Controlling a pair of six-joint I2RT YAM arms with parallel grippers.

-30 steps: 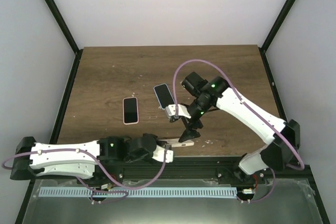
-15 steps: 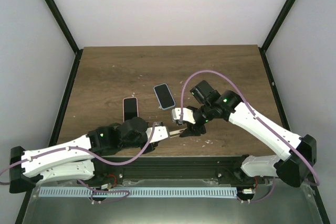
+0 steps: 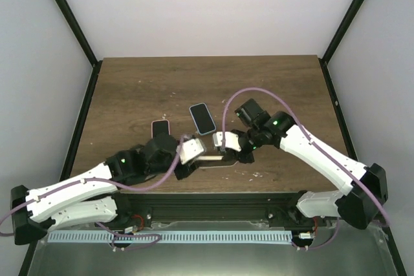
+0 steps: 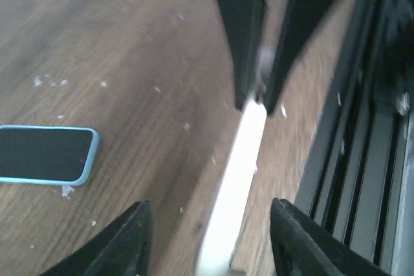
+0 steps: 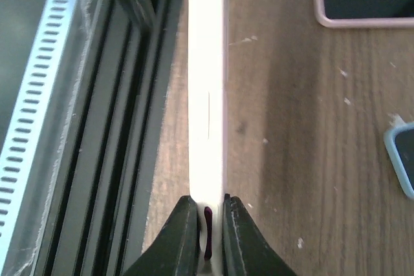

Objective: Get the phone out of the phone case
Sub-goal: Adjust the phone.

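A slim white phone in its case [image 5: 207,95] hangs edge-on well above the table's near edge; from this angle I cannot tell phone from case. My right gripper [image 5: 208,224] is shut on one end of it. In the left wrist view the white slab [image 4: 239,166] runs between my left gripper's [image 4: 210,240] spread fingers [image 4: 129,244], with a gap on each side, and the right gripper's dark fingers [image 4: 255,43] clamp its far end. From above, the slab [image 3: 212,158] spans the left gripper [image 3: 197,158] and the right gripper [image 3: 226,153].
A phone in a blue case [image 3: 202,118] lies flat mid-table. A phone in a pink case [image 3: 158,126] lies to its left, partly covered by my left arm. Black frame rails [image 5: 129,95] run along the near table edge, well below the held slab.
My left gripper, which was shut on the white slab, has opened and the arm has moved forward. My right gripper has come in from open and shut on the slab's other end.
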